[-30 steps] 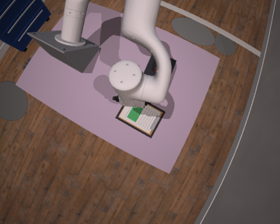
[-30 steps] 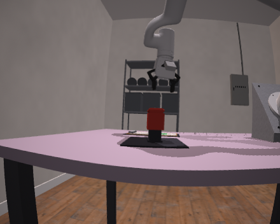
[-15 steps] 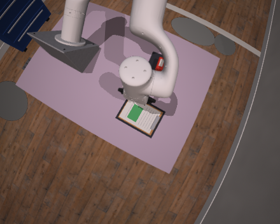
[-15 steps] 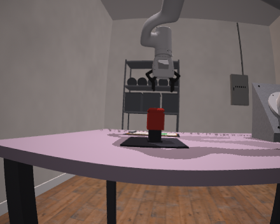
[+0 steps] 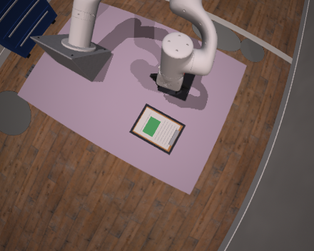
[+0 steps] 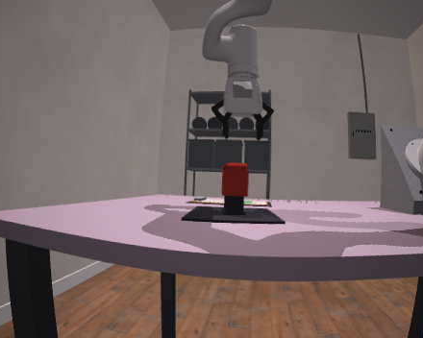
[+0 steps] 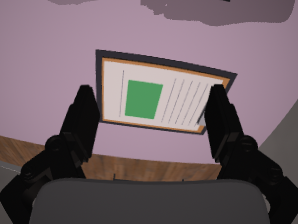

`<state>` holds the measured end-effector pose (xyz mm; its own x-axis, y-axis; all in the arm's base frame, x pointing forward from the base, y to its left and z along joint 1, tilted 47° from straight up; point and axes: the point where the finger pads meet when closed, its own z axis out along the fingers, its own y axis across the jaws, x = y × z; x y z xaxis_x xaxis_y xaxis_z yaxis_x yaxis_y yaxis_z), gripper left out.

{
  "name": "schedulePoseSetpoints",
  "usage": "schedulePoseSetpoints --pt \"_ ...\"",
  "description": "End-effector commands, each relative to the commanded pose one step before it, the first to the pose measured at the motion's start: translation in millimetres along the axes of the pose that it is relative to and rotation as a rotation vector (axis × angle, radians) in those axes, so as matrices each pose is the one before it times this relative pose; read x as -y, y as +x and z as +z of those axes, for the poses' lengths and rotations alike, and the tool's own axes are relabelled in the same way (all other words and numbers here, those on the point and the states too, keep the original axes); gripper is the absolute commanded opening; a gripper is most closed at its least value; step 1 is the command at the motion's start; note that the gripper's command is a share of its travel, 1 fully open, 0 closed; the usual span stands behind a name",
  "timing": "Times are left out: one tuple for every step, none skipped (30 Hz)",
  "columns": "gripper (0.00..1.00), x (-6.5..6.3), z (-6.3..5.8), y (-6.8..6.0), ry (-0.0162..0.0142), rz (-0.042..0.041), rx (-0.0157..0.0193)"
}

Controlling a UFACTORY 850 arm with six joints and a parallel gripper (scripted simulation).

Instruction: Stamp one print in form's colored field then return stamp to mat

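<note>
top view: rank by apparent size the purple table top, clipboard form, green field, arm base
1. purple table top
2. arm base, though it stands taller and nearer the camera
3. clipboard form
4. green field

One stamp (image 6: 235, 185), one mat (image 6: 265, 217), one form (image 5: 158, 128) with one green field (image 5: 151, 126), one bench (image 5: 79, 103), one shelf rack (image 6: 187, 144).

Red stamp (image 6: 235, 186) upright mid-mat (image 6: 267, 218); unmarked green-field (image 5: 151, 126) form (image 5: 163, 130) lying nearby.

Open air between gripper (image 6: 242, 126) and stamp (image 6: 235, 180), nothing between
</note>
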<state>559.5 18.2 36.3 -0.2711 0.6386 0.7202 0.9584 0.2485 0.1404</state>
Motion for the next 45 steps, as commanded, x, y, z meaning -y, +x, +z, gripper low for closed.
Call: schedulePoseSetpoints --pt "0.89 -12.42 7.06 56.44 -0.0105 -0.00012 0.01053" --pt "0.89 0.0 0.0 0.0 0.0 0.0 0.0" --pt "0.89 -6.16 4.89 32.12 0.0 0.0 0.0" --pt "0.89 -1.7 1.5 8.91 0.0 0.0 0.0" --pt "0.89 -1.55 1.4 8.38 0.0 0.0 0.0" --pt "0.89 -1.82 1.54 9.72 0.0 0.0 0.0" --pt "0.89 -2.16 1.63 10.94 0.0 0.0 0.0" --pt "0.89 -2.28 1.61 11.34 0.0 0.0 0.0" --pt "0.89 -1.43 1.02 7.18 0.0 0.0 0.0" --pt "0.89 -0.41 0.35 2.15 0.0 0.0 0.0" --pt "0.89 -0.22 0.19 1.17 0.0 0.0 0.0" --pt "0.89 -0.09 0.07 0.45 0.0 0.0 0.0" --pt "0.89 -0.01 0.01 0.07 0.0 0.0 0.0" --pt "0.89 0.0 0.0 0.0 0.0 0.0 0.0" --pt "0.89 0.0 0.0 0.0 0.0 0.0 0.0" --pt "0.89 0.0 0.0 0.0 0.0 0.0 0.0" --pt "0.89 0.0 0.0 0.0 0.0 0.0 0.0" --pt "0.89 0.0 0.0 0.0 0.0 0.0 0.0" --pt "0.89 0.0 0.0 0.0 0.0 0.0 0.0" --pt "0.89 0.0 0.0 0.0 0.0 0.0 0.0" --pt "0.89 0.0 0.0 0.0 0.0 0.0 0.0" --pt "0.89 0.0 0.02 0.0 0.0 0.0 0.0" --pt "0.89 0.0 0.12 0.0 0.0 0.0 0.0" --pt "0.89 0.0 0.32 0.0 0.0 0.0 0.0" --pt "0.89 0.0 0.58 0.0 0.0 0.0 0.0" --pt "0.89 0.0 0.9 0.0 0.0 0.0 0.0" --pt "0.89 0.0 1.27 0.0 0.0 0.0 0.0" --pt "0.89 0.01 1.67 0.0 0.00001 0.0 0.00001" --pt "0.89 -0.01 2.06 0.0 -0.00001 0.0 -0.00001" --pt "0.89 0.0 2.48 0.0 0.0 0.0 0.00001" --pt "0.89 0.0 2.87 0.0 0.0 0.0 -0.00001" --pt "0.89 0.0 3.26 0.0 0.0 0.0 0.00001" --pt "0.89 0.0 3.61 0.0 0.0 0.0 0.0" --pt "0.89 0.0 3.93 0.0 0.0 0.0 0.0" --pt "0.89 0.0 0.0 0.0 0.0 0.0 0.0" --pt "0.89 0.0 0.0 0.0 0.0 0.0 0.0" --pt "0.89 0.0 4.22 0.0 0.0 0.0 0.0" --pt "0.89 0.0 4.45 0.0 0.0 0.0 0.0" --pt "0.89 0.0 4.64 0.0 0.0 0.0 0.0" --pt "0.89 0.0 4.78 0.0 0.0 0.0 0.0" --pt "0.89 0.0 4.87 0.0 0.0 0.0 0.0" --pt "0.89 0.0 4.9 0.0 0.0 0.0 0.0" --pt "0.89 0.0 4.88 0.0 0.0 0.0 0.0" --pt "0.89 0.0 4.81 0.0 0.0 0.0 0.0" --pt "0.89 0.0 4.69 0.0 0.0 0.0 0.0"
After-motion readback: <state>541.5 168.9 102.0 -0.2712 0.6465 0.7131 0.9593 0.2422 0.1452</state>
